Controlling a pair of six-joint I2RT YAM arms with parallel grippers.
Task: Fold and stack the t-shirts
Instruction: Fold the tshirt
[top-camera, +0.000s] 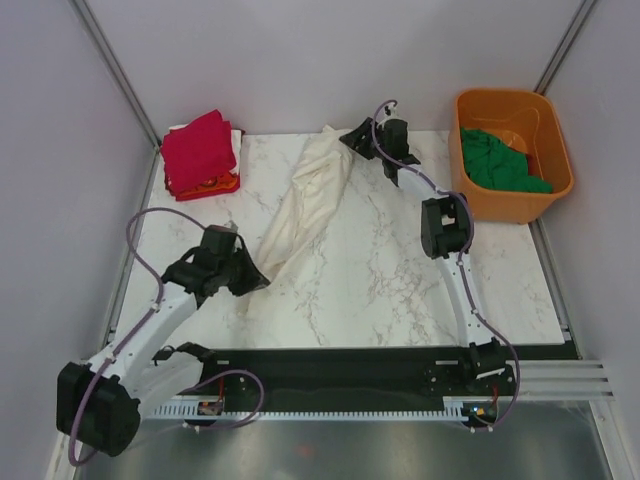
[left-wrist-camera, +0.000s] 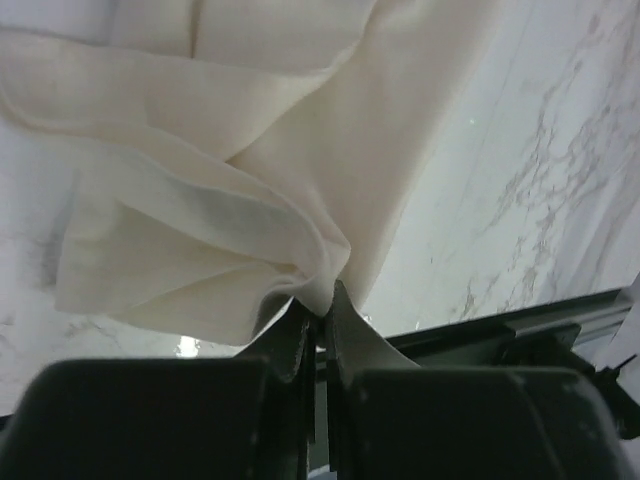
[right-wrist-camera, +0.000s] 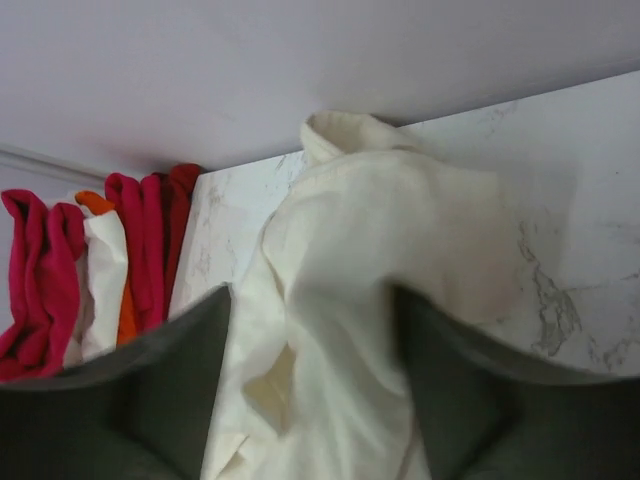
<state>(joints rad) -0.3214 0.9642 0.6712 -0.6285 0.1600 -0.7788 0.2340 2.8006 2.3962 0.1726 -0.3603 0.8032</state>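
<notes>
Stretching the cream-white shirt (top-camera: 305, 205) out, ready for a first fold

On the table (top-camera: 400, 270) it lies as a long rumpled rope, from mid far edge toward the near left corner; the red stack (top-camera: 200, 155) sits in the far left corner. The left gripper (left-wrist-camera: 318, 320) pinches the near end tight; the right gripper (right-wrist-camera: 310, 290) has its fingers spread astride the far end. Next, I'd judge, it needs spreading flat.

Veined white marble table (top-camera: 400, 290) enclosed by plain pale walls (top-camera: 300, 60).
</notes>
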